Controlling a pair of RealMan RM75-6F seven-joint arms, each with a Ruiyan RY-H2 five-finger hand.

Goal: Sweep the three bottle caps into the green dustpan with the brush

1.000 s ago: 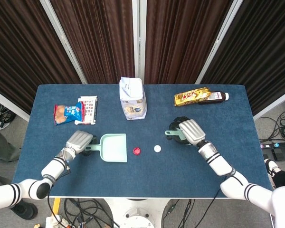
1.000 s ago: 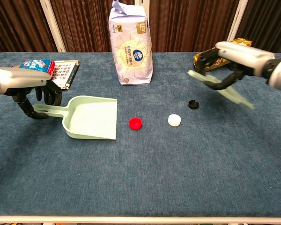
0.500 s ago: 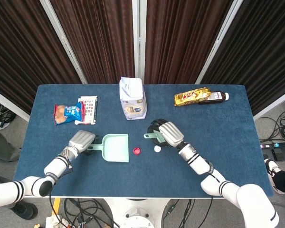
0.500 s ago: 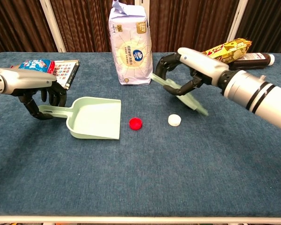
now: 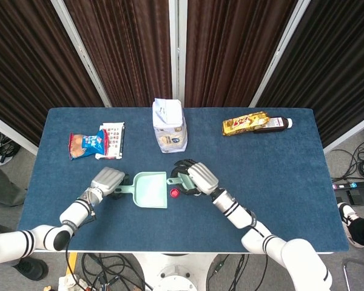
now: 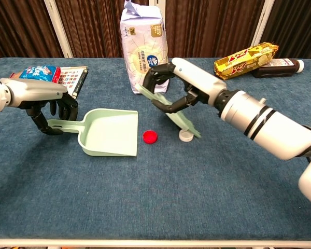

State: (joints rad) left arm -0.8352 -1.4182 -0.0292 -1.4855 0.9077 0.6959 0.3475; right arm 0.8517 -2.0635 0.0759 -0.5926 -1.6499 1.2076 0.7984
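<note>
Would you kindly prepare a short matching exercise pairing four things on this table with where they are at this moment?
Things:
1. green dustpan
2. brush
3. red bottle cap
4. white bottle cap

Places:
A. on the cloth just off the dustpan's open edge
B. held by its handle in the left hand
C. under the tip of the brush
D. gripped in the right hand

Pairs: 1-B, 2-D, 3-A, 4-C
</note>
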